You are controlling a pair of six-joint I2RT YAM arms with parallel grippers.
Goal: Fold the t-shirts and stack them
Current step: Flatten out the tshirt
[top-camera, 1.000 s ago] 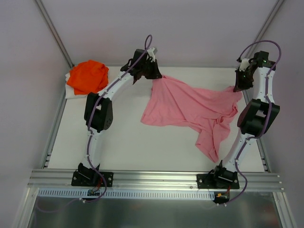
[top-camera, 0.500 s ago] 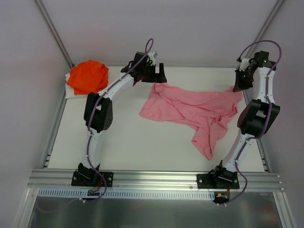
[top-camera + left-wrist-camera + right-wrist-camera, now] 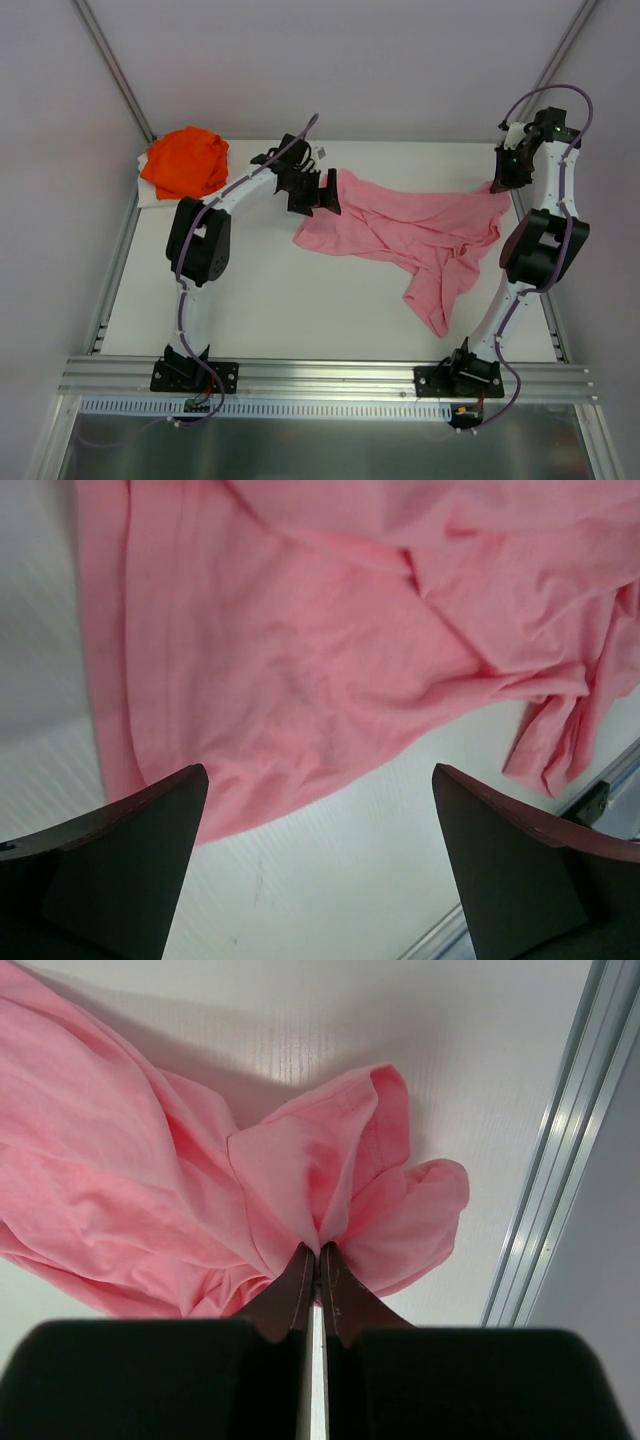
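The pink t-shirt (image 3: 415, 232) lies crumpled across the middle and right of the table, one part trailing toward the near edge. My right gripper (image 3: 497, 183) is shut on its far right corner; the cloth (image 3: 310, 1175) bunches out from between the fingertips (image 3: 319, 1252). My left gripper (image 3: 318, 193) stands open just over the shirt's left edge, holding nothing; its wrist view shows the pink cloth (image 3: 300, 650) beyond the wide-apart fingers (image 3: 120, 860). The orange t-shirt (image 3: 184, 160) sits bunched at the far left corner.
A white cloth or sheet (image 3: 148, 192) lies under the orange shirt. A metal rail (image 3: 560, 1160) runs along the table's right side close to my right gripper. The table (image 3: 260, 300) has an aluminium frame (image 3: 330, 375) along its near edge.
My left gripper has opened and let go of the pink shirt's left corner, then moved nearer and lower. The released cloth dropped onto the table. The right gripper has kept its hold.
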